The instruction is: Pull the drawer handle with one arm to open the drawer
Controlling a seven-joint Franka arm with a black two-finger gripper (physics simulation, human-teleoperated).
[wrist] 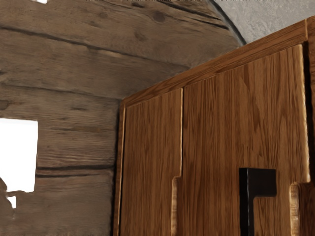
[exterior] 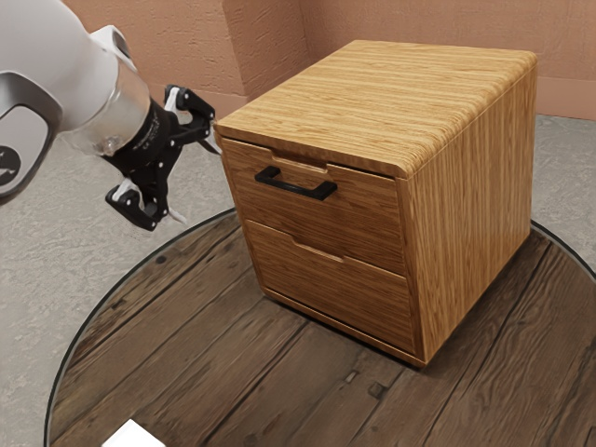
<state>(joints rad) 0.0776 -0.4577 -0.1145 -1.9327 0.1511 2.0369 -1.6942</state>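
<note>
Evidently I'm at the approach step: my tool (exterior: 191, 177) hangs open, near the black handle (exterior: 296, 183) of the shut top drawer (exterior: 358, 219), and next must straddle that bar before pulling.

Soft, even light from above: the cabinet (exterior: 400, 93) top is brightest, its front a shade darker. A faint shadow hugs its base on the plank table (exterior: 214, 363). The arm (exterior: 65, 65) shell carries a mild sheen on its upper curve. In the wrist view a white patch (wrist: 17, 155) is blown out — featureless glare.
</note>
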